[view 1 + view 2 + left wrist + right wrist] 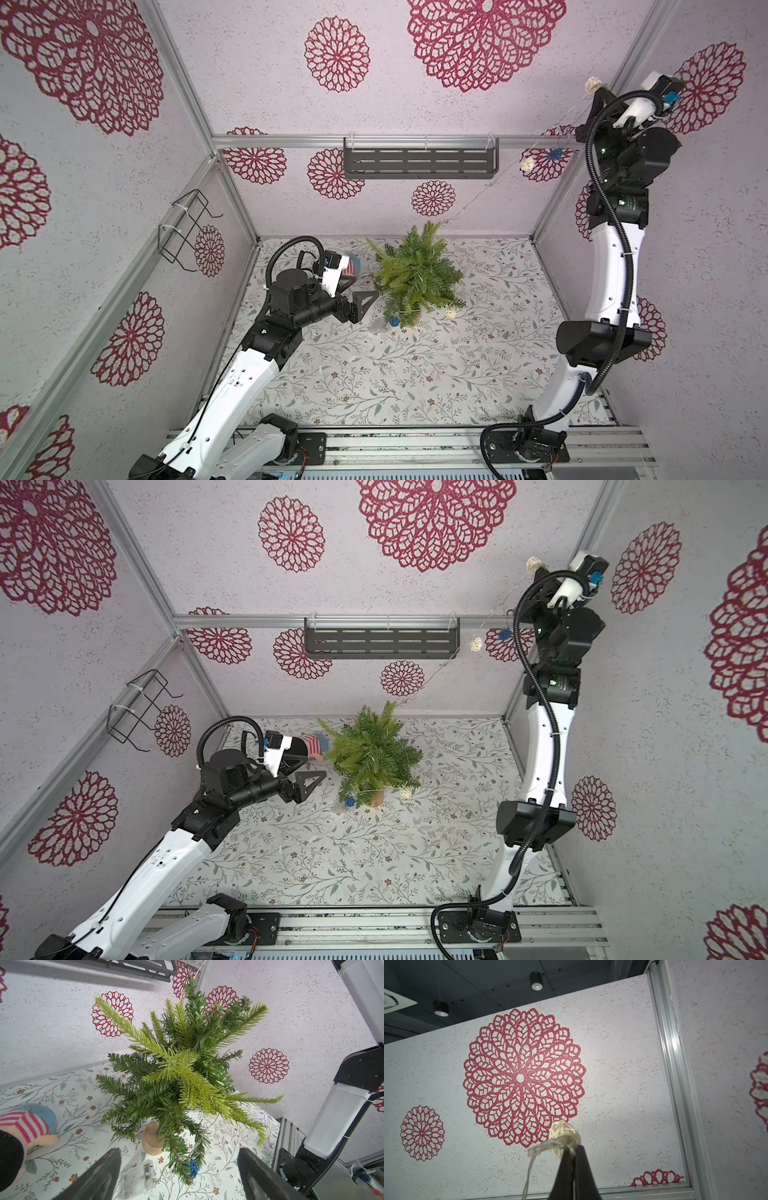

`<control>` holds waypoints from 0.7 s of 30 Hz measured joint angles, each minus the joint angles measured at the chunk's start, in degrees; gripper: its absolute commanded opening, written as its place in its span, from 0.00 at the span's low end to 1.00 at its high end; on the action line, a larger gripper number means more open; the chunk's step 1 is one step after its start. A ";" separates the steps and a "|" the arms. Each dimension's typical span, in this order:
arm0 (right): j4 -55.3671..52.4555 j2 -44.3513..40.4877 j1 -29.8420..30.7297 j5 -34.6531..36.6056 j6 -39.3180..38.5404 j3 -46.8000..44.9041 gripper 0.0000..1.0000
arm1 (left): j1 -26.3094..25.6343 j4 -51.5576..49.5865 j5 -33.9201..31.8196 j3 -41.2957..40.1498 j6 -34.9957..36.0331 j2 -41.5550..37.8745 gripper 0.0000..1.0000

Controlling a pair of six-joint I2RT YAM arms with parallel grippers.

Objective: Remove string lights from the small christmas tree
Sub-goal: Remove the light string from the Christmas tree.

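**Right hand** (573,1147): raised high toward the back corner, pinched shut on the string lights (563,1132) just under a cream woven ball.

**Strand:** in a top view it slants down from my grip, past a cream ball (527,165) and a blue ball (553,154), to the crown of the small christmas tree (415,274). It looks taut. I judge the step in hand is drawing the wire off the top. I would pull slowly, along the wire's own line, and watch that the tree does not tip.

**Left hand** (179,1152): wide open and empty, low beside the lower branches. It is best used to steady the tan base (152,1142).

**Rest of the lights:** wire threads through the lower branches. A second blue ball (192,1167) and a second cream ball (451,313) sit at the foot. The clear battery box (138,1176) lies on the tabletop (374,374) just beside the base. I judge these the likely snags.

**Striped plush toy** (27,1126): near the tree, apart from the wire.

**Wall shelf** (419,160): close to the strand's path.
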 measured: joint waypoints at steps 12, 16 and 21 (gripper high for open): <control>0.59 -13.22 -0.13 5.22 -0.02 -43.28 0.00 | 0.00 -0.81 0.02 0.00 0.02 0.00 0.92; 1.01 -14.73 -0.13 7.91 0.07 -53.35 0.00 | 0.00 -0.94 0.02 0.00 0.00 0.02 0.92; 0.90 -12.44 -0.11 9.57 0.76 -59.17 0.00 | 0.00 -1.01 0.02 0.00 -0.04 0.63 0.92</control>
